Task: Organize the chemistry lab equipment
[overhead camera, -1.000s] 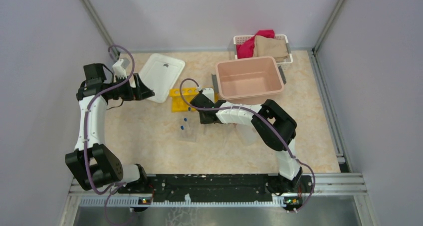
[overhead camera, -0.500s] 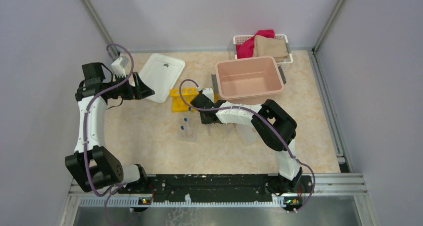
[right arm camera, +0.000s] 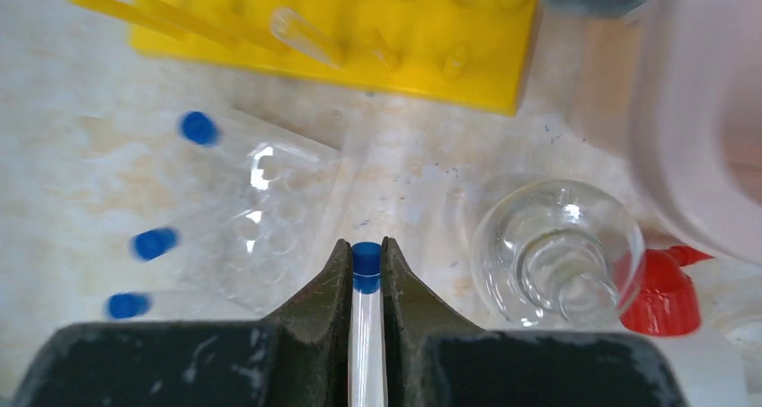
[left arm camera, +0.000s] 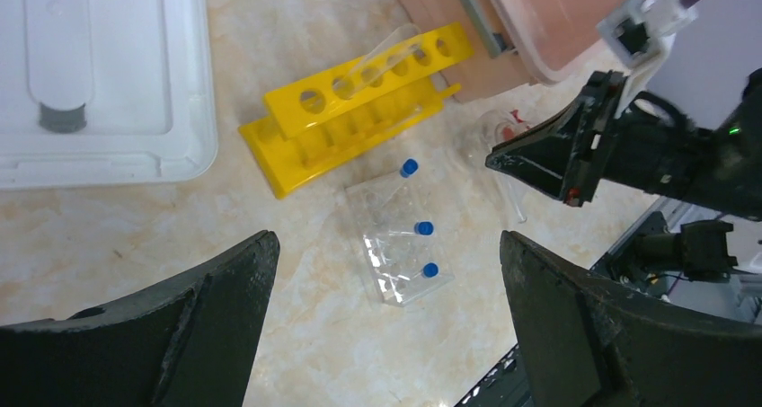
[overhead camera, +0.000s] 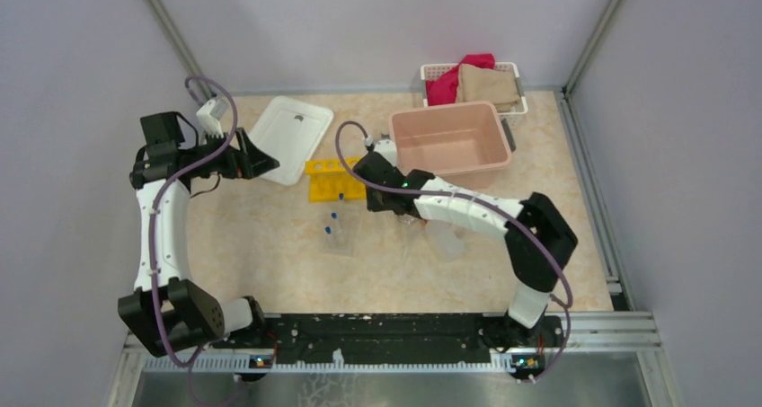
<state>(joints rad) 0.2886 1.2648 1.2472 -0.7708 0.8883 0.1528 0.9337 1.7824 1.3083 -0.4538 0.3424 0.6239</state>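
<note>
My right gripper [right arm camera: 366, 245] is shut on a clear tube with a blue cap [right arm camera: 366, 272] and holds it above the table between the clear rack [right arm camera: 261, 218] and the round flask [right arm camera: 557, 250]. In the top view it [overhead camera: 376, 199] hangs just right of the yellow rack [overhead camera: 328, 179]. The clear rack [left arm camera: 395, 250] lies flat with three blue-capped tubes [left arm camera: 424, 228] in it. A clear tube [right arm camera: 305, 34] stands in the yellow rack [left arm camera: 359, 106]. The squeeze bottle's red nozzle [right arm camera: 665, 290] is beside the flask. My left gripper [left arm camera: 386, 317] is open and empty, high over the table.
The pink tub [overhead camera: 449, 139] stands right behind my right wrist. Its white lid [overhead camera: 289, 137] lies at the back left beside my left gripper [overhead camera: 261, 164]. The white basket of cloths [overhead camera: 474, 84] is in the back right corner.
My right gripper has moved up. My left arm has barely shifted.
</note>
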